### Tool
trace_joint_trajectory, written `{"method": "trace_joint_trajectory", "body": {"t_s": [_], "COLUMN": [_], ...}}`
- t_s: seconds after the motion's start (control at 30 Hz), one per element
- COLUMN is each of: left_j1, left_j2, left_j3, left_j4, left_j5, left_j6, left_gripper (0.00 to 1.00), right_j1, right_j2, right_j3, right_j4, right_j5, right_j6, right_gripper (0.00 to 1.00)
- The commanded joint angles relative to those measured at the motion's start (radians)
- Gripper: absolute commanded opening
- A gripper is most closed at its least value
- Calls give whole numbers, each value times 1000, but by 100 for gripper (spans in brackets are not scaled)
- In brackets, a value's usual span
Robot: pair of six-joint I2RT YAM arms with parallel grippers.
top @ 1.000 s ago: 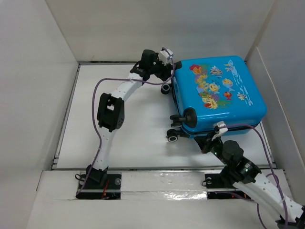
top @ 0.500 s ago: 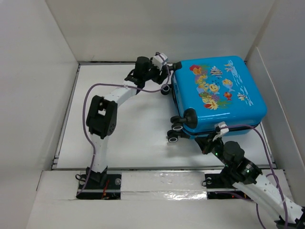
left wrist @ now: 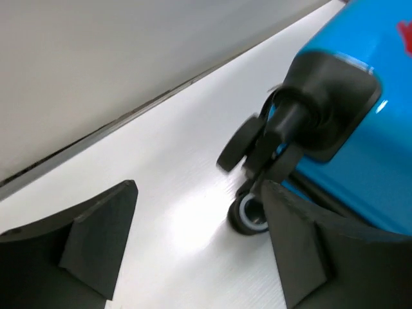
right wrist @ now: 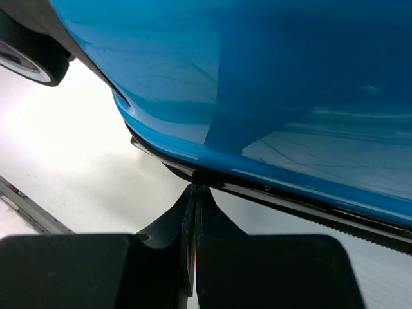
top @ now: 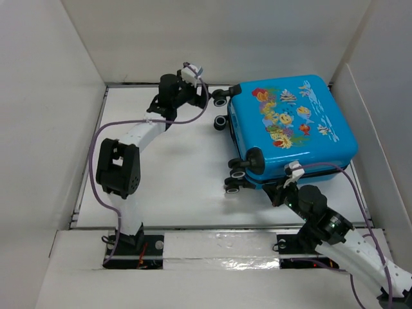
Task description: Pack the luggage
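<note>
My left gripper point(left wrist: 199, 187) is spread wide, with nothing between its fingers point(left wrist: 96, 238) except bare table point(top: 174, 174). Just ahead of it, toward its right finger, I see one corner of the luggage point(left wrist: 380, 161): a black wheel housing point(left wrist: 331, 96) with a pair of small wheels point(left wrist: 248, 215) hanging off it. These sit close to that fingertip, and I can't tell whether they touch it. From the top camera, the suitcase lies flat and closed beyond that hand's tips, with its fish print facing up.

My right gripper point(right wrist: 194, 190) is pressed together, the two fingers meeting in a thin seam. The tips sit right up against the black zipper trim point(right wrist: 309, 203) that runs along the shell's lower edge. I can't tell whether anything is caught between them. The blue shell fills the view above and beyond this hand, and another wheel point(right wrist: 29, 61) shows off to its upper left.
</note>
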Motion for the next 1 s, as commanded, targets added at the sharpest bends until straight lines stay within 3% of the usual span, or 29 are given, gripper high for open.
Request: {"method": "trace_joint_trajectory", "body": {"t_s": [0.0, 0.13, 0.3, 0.97], "left_j1": [-35, -50, -50, -87], "left_j2": [63, 156, 229, 387], "left_j3": [220, 390, 495, 701], "left_j4": [-204, -387, -490, -544], "left_j5": [99, 125, 127, 159], "left_j6": [58, 157, 192, 224], "left_gripper": [79, 88, 90, 88], "right_j1": [-4, -4, -4, -4], "right_j2": [-62, -109, -121, -118], "right_j3": [47, 38, 39, 35], "right_j4": [113, 79, 56, 40], "right_j5": [-48, -57, -59, -67], "right_j6": [-2, 6, 6, 32], "right_gripper": [0, 0, 0, 0]}}
